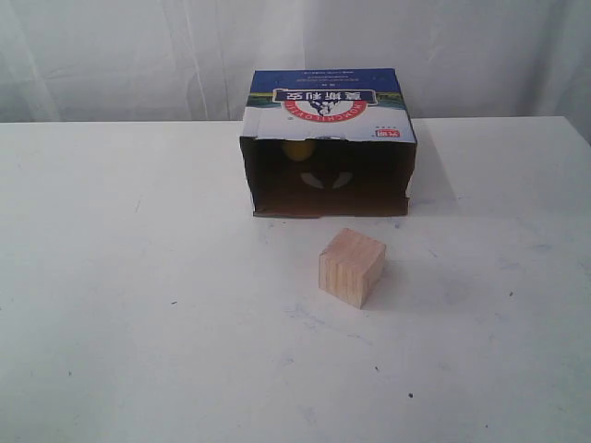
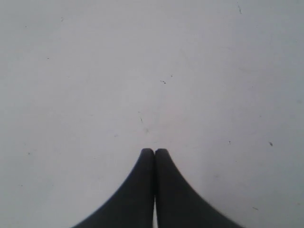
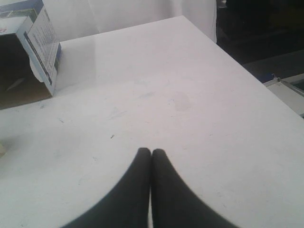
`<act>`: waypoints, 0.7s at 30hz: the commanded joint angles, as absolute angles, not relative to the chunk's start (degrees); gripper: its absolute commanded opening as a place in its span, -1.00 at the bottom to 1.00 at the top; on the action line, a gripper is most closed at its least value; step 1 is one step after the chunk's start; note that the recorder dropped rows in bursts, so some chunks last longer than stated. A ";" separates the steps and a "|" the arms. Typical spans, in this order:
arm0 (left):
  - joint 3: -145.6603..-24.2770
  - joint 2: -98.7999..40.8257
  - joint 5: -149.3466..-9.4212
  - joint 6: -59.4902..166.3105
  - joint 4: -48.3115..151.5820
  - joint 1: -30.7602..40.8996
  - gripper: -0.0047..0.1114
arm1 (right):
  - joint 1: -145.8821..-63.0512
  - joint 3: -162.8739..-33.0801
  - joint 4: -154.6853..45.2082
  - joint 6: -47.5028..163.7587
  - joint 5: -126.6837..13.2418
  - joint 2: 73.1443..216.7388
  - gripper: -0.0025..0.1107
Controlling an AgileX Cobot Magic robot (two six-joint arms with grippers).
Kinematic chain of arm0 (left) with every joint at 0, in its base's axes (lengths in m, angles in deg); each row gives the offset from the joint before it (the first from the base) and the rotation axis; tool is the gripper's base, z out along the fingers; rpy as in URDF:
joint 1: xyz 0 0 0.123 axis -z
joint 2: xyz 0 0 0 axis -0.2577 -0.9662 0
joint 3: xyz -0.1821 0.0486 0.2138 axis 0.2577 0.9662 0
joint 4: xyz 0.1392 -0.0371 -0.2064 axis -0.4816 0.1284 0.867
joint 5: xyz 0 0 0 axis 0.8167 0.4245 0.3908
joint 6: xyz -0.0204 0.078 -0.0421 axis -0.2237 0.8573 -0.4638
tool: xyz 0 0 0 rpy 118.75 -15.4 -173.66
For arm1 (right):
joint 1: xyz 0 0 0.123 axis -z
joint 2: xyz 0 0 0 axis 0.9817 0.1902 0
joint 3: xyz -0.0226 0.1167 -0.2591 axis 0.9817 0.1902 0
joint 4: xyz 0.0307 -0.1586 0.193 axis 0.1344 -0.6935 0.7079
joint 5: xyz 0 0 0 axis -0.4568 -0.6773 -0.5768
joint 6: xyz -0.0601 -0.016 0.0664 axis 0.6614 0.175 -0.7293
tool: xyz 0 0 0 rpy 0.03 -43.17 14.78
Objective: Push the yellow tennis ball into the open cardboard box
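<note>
Open cardboard box (image 1: pixel 323 106) lies on its side, mouth facing the ext. camera. Top panel is blue and white w/ a red logo and Chinese characters, all printed upside down. Interior is dark brown w/ two pale marks showing inside. Yellow tennis ball (image 1: pixel 297 149) sits inside the box, deep in shadow near the upper left of the opening, visible only as a dim yellow patch; seams can't be made out. Seen from the right gripper (image 3: pixel 151 153), the box (image 3: pixel 40 47) stands ahead and off to one side, well apart, showing a printed side wall and part of its dark mouth.
</note>
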State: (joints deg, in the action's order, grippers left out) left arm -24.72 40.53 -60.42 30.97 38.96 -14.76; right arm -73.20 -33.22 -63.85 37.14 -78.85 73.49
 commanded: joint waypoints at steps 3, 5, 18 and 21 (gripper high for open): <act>-24.28 40.83 -58.83 31.68 38.14 -14.82 -0.92 | -73.00 -33.08 -63.97 37.05 -78.16 73.14 -0.96; -24.28 40.83 -58.83 31.92 38.13 -14.82 -0.92 | -73.00 -33.08 -63.97 37.05 -78.16 73.14 -0.96; -24.28 40.83 -58.83 31.90 38.02 -14.82 -0.92 | -73.00 -33.08 -63.97 37.05 -78.30 73.14 -0.96; -24.28 40.83 -58.83 33.14 37.68 -14.82 -0.92 | -73.00 -33.08 -63.97 37.05 -77.14 73.14 -0.96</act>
State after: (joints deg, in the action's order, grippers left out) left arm -24.72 40.53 -60.32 32.34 38.21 -14.76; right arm -73.20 -33.22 -63.85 37.14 -78.85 73.49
